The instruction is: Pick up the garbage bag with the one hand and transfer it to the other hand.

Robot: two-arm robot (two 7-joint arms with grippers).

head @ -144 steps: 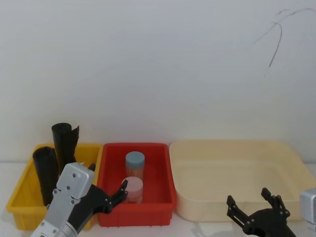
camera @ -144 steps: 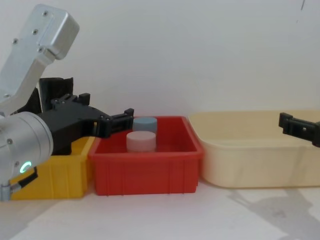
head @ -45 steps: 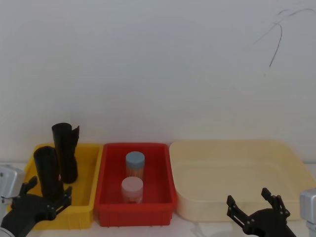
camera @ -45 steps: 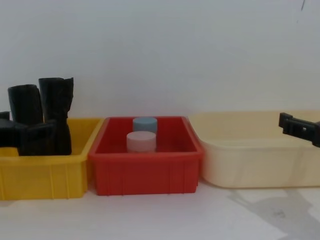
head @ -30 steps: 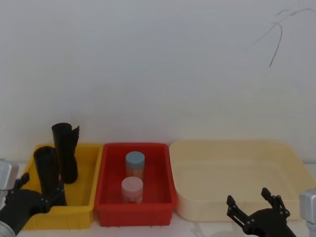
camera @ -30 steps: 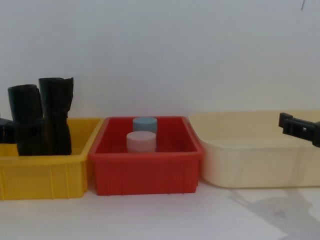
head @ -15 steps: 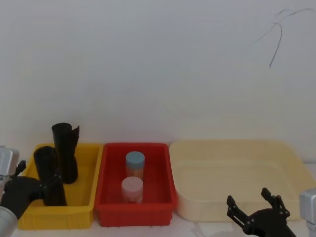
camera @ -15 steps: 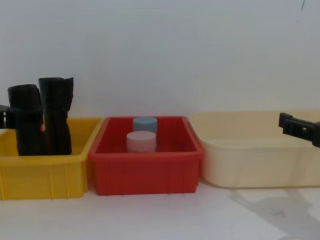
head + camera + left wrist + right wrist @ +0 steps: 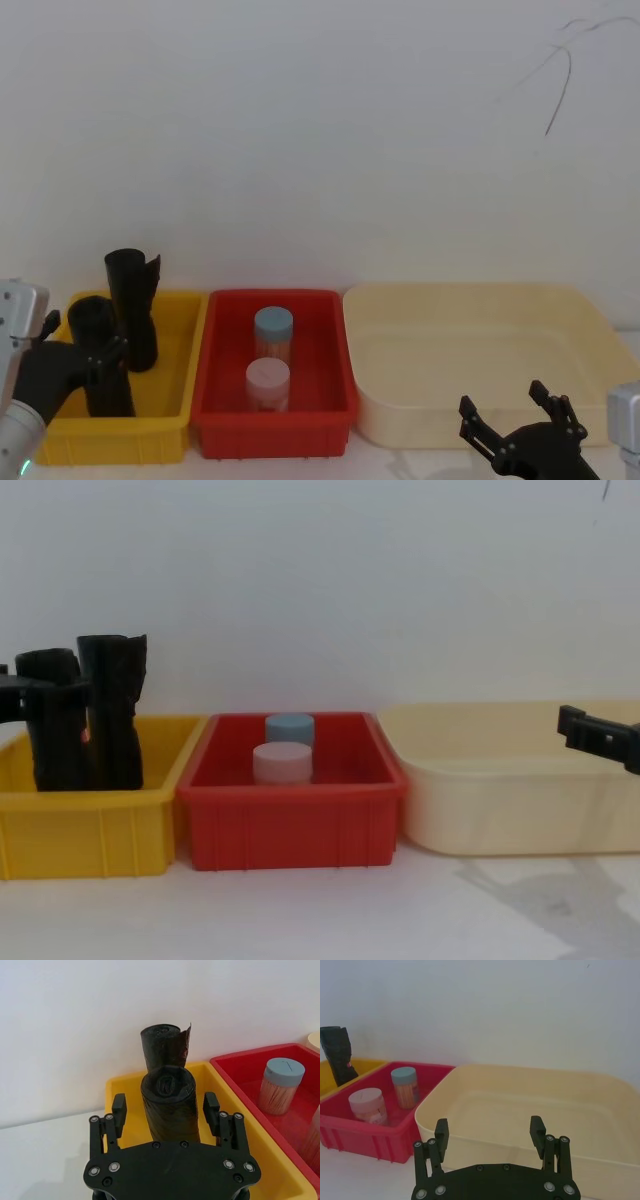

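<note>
Left gripper (image 9: 165,1104) is wide open and grips nothing. The garbage bag (image 9: 58,745) stands upright in the yellow bin (image 9: 95,830), straight between its two fingers and apart from both. Right gripper (image 9: 490,1132), also open and empty, hangs well apart.

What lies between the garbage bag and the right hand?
Head view: the red bin holding two jars, then the cream tub, its front wall.
</note>
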